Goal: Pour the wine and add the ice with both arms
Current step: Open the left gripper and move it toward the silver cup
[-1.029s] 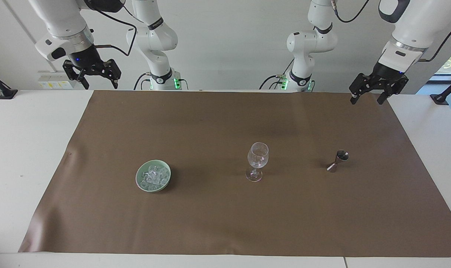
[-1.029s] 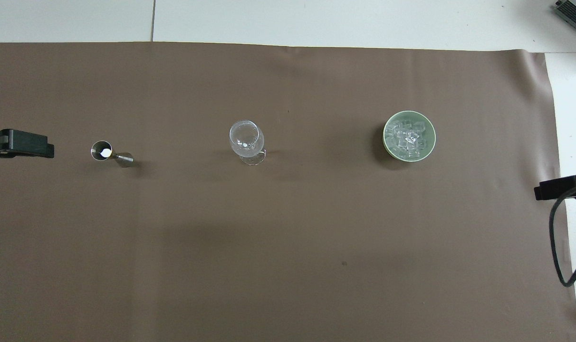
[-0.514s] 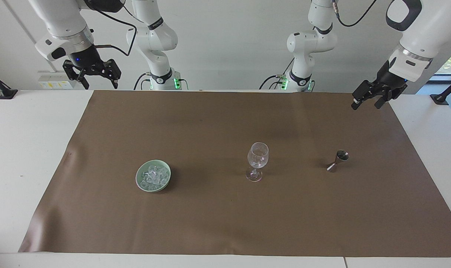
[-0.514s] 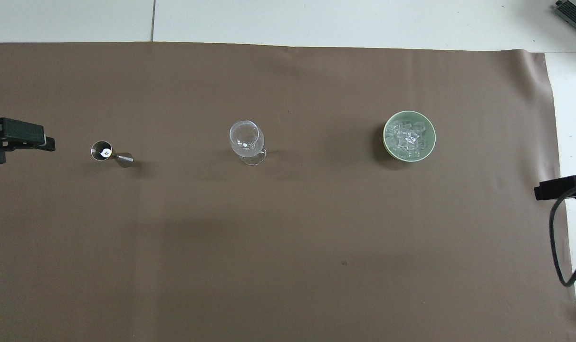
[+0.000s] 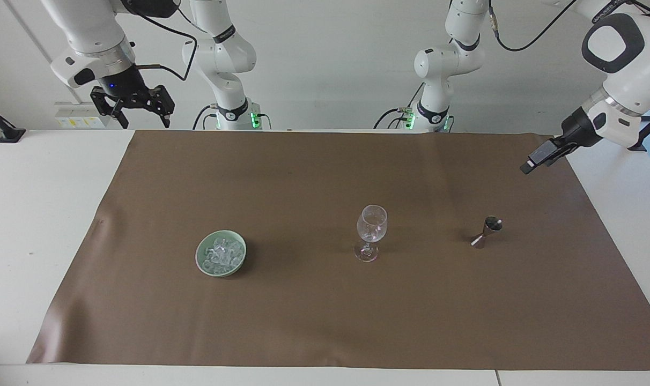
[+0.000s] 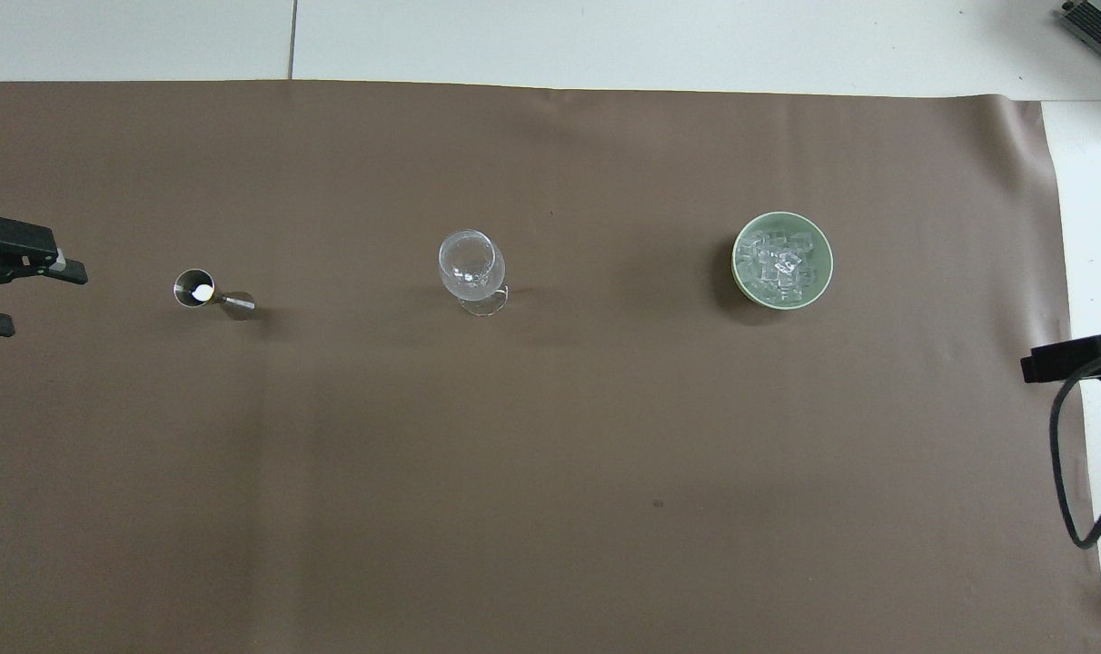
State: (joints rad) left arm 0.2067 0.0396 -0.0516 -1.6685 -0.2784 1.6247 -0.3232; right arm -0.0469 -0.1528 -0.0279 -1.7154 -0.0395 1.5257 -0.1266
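Several clear cubes of ice (image 5: 221, 255) are lying heaped in a pale green bowl (image 5: 202, 264), which is sitting on the brown mat (image 5: 325, 321) toward the right arm's end of the table. Beside it, mid-mat, a wine glass (image 5: 371, 231) is standing upright, and a metal jigger (image 5: 486, 232) is standing toward the left arm's end. The mat is covering most of a white table (image 5: 35, 214), its edges lying flat. The left gripper (image 5: 537, 158) is hanging over its end of the mat, fingers spread apart, holding nothing. The right gripper (image 5: 140, 113) is waiting above the table's edge near the robots, fingers wide and empty. A plain white wall (image 5: 330, 64) is rising past both arm bases.
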